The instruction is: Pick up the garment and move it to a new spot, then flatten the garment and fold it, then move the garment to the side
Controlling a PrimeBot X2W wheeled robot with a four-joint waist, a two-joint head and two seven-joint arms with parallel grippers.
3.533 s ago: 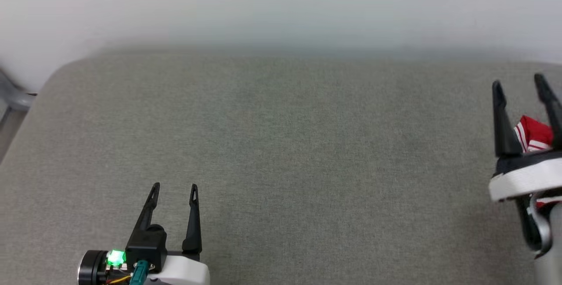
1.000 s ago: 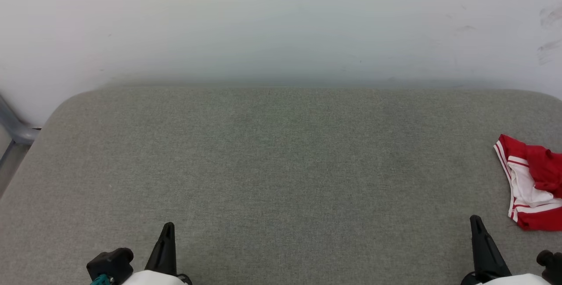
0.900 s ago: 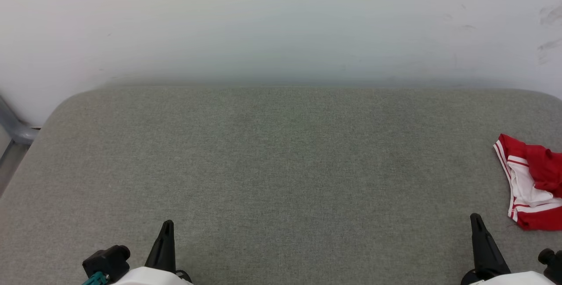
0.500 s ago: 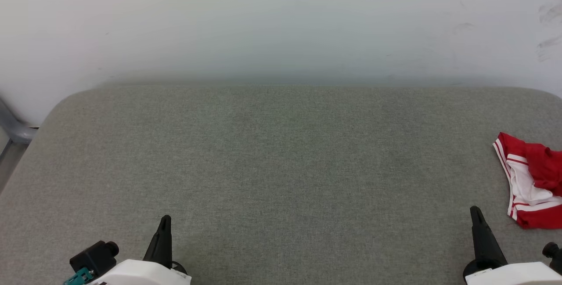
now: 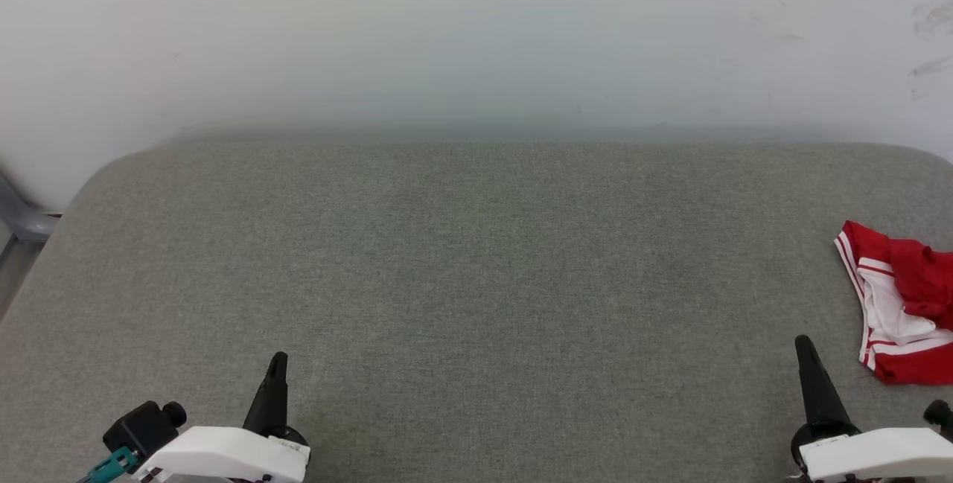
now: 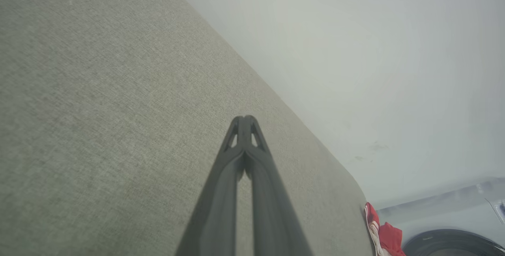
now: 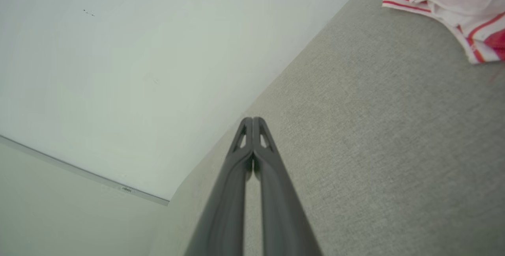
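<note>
Rightward, red-and-white garment (image 5: 897, 312) on grey cushion (image 5: 476, 267), left end effector (image 6: 244, 120) and right end effector (image 7: 252, 120) pressed together, wall (image 5: 476, 36) behind

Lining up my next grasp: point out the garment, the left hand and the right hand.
garment (image 5: 896, 310), head view, on its white middle panel.
left hand (image 6: 245, 119), left wrist view, at the shut fingertips.
right hand (image 7: 252, 120), right wrist view, at the shut fingertips.

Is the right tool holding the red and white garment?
No, the right tool is shut on nothing, and the garment lies apart from it on the grey fabric surface.
</note>
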